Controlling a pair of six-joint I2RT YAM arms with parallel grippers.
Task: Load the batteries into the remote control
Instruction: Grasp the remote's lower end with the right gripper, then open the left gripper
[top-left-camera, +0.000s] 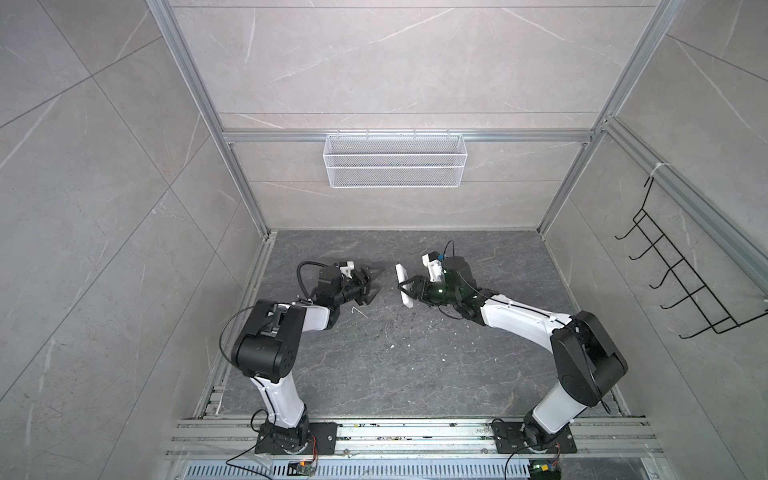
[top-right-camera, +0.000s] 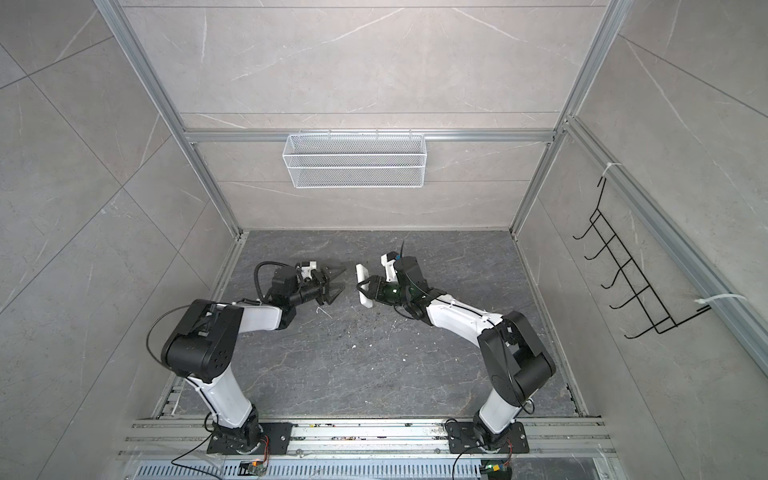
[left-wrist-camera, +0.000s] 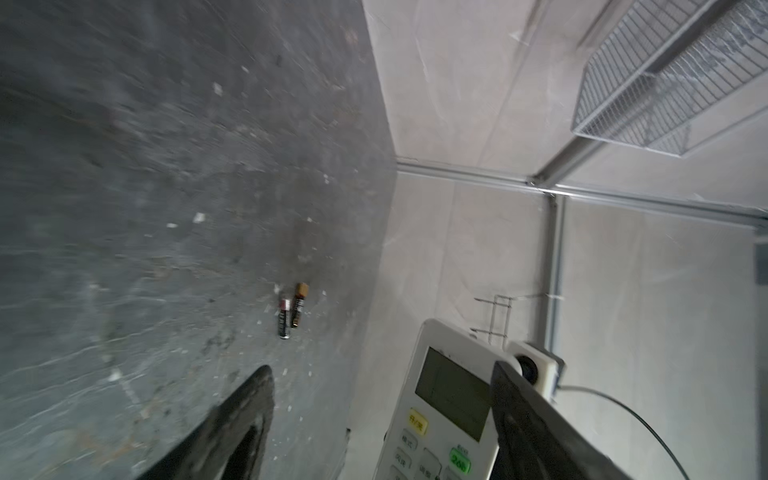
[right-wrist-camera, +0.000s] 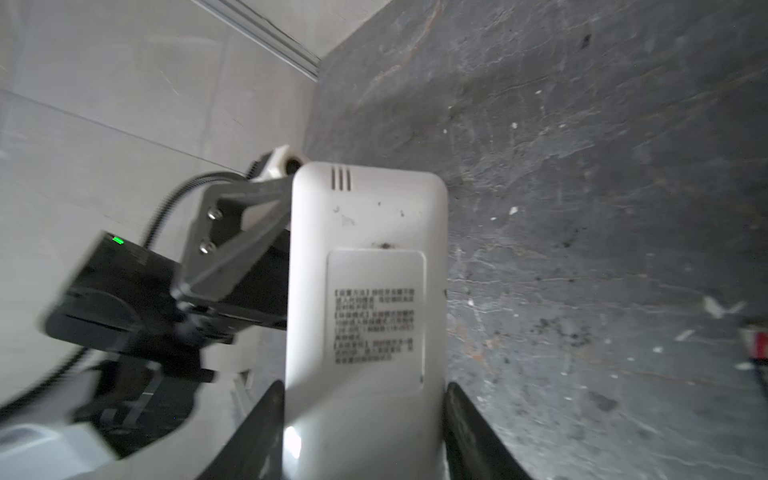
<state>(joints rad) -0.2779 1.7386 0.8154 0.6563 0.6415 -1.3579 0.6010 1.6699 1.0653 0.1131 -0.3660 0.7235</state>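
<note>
My right gripper is shut on the remote control, holding it on edge above the dark table near the middle. In the right wrist view the fingers clamp its sides, and its plain white back with a printed panel faces that camera. My left gripper stands open just left of the remote, apart from it. The left wrist view shows the remote's display and buttons beyond the right-hand finger. The batteries lie side by side on the table. I cannot make them out in the top views.
A white wire basket hangs on the back wall. A black hook rack is on the right wall. White specks dot the tabletop, and a thin white scrap lies under the left gripper.
</note>
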